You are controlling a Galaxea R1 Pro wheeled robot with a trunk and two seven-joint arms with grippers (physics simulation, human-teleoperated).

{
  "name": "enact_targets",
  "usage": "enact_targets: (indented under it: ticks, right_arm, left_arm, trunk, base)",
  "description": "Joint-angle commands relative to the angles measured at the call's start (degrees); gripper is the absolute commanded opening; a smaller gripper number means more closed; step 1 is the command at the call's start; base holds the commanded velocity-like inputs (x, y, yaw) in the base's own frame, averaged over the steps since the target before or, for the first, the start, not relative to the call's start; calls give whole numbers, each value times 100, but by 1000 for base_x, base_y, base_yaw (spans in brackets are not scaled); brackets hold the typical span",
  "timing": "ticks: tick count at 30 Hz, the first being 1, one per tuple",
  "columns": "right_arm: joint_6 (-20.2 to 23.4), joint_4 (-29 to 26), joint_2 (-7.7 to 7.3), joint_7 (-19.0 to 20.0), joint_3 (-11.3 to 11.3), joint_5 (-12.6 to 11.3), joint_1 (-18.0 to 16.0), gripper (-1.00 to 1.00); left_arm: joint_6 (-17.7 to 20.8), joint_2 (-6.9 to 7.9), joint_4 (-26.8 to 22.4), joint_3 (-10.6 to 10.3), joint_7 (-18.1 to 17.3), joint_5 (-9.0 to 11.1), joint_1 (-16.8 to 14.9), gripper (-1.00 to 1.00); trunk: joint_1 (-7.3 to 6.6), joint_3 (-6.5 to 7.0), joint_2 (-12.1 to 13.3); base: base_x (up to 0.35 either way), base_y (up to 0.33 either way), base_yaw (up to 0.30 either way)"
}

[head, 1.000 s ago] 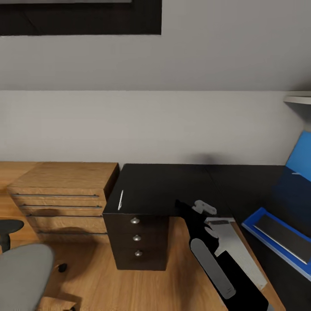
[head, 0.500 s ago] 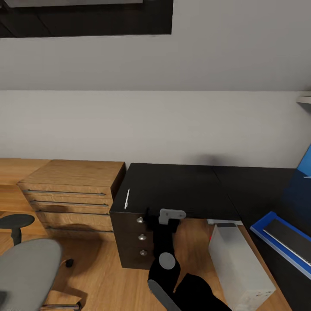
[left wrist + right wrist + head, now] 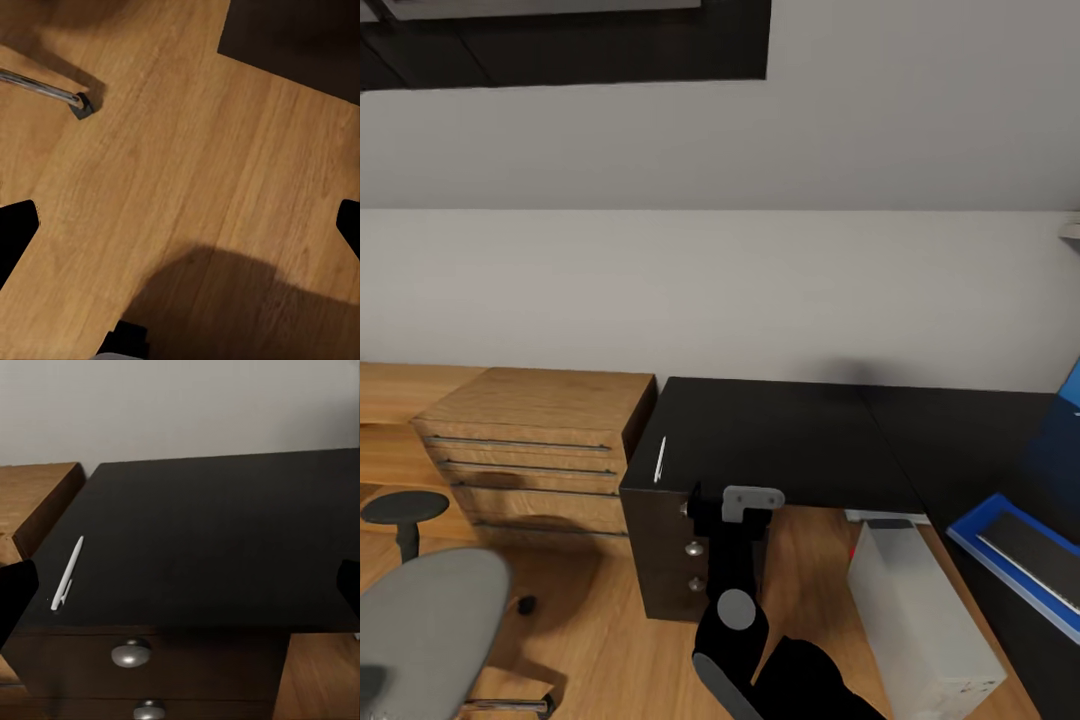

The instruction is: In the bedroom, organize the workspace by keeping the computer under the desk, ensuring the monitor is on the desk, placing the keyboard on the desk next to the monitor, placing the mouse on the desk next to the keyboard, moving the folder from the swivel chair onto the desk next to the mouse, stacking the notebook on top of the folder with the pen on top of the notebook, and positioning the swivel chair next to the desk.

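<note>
your right hand [image 3: 732, 500] hangs in front of the worktop [image 3: 780, 440], at the level of its front edge, just before the drawer unit [image 3: 660, 560]. in the right wrist view its two fingers stand far apart at both sides, so the hand is wide and holds nothing. the pen [image 3: 659, 459] lies flat on the worktop near the corner beside the wooden chest [image 3: 530, 440], a little apart from your right hand; in the right wrist view the pen [image 3: 67, 571] lies close to the front edge, above the round knobs [image 3: 130, 653].

your left hand [image 3: 180, 229] points down at the wood floor [image 3: 187, 150]. its fingers are also wide apart and empty. a chrome leg with a caster [image 3: 81, 103] of the chair shows there.

the chair [image 3: 420, 630] stands on the floor at your left side, apart from the worktop. the computer [image 3: 920, 620] stands on the floor under the worktop, at your right. on the right part of the worktop lies the folder [image 3: 985, 530], and the notebook [image 3: 1035, 550] lies on top of it.
</note>
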Motion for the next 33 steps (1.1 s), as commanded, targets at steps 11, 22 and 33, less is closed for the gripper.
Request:
enact_targets:
  ticks: [11, 22, 33]
  right_arm:
    - [-39, 287, 18, -22, 26, 33, -7, 100]
    - [-52, 632, 16, 158, 17, 197, -7, 100]
    - [-79, 3997, 334, 2486, -634, 161, -2190, 100]
  left_arm:
    - [28, -4, -16, -23, 39, 30, 2, 100]
    - [25, -6, -21, -27, 39, 18, 2, 100]
    - [27, -10, -25, -48, 39, 11, 2, 100]
  trunk:
    - [0, -5, -4]
    - [0, -16, -4]
    - [0, -16, -4]
  base:
    - [0, 0, 254]
    - [0, 0, 204]
    - [0, 0, 3]
